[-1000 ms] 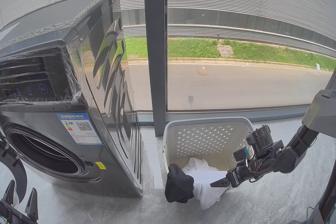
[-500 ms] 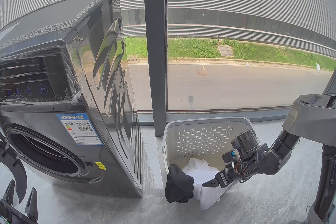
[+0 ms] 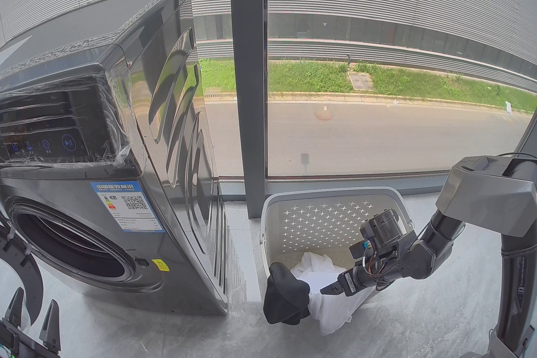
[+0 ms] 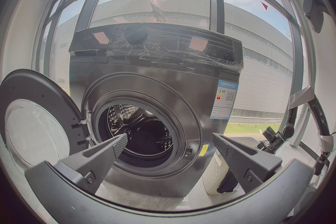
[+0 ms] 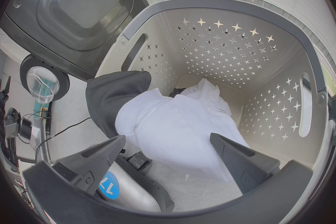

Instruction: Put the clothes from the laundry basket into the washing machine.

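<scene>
Over the near edge of the laundry basket [image 3: 335,192], the right claw [image 3: 329,290] is held wide open and empty, just above a white shirt [image 5: 175,126]. The shirt is draped from inside the basket over its front rim. A black garment [image 5: 112,95] is hung over the rim beside it, touching it. The left claw [image 4: 168,140] is likewise spread open and empty, faced toward the washing machine [image 4: 196,95], whose door [image 4: 35,123] is swung open. The basket is stood on the floor just beside the machine.
</scene>
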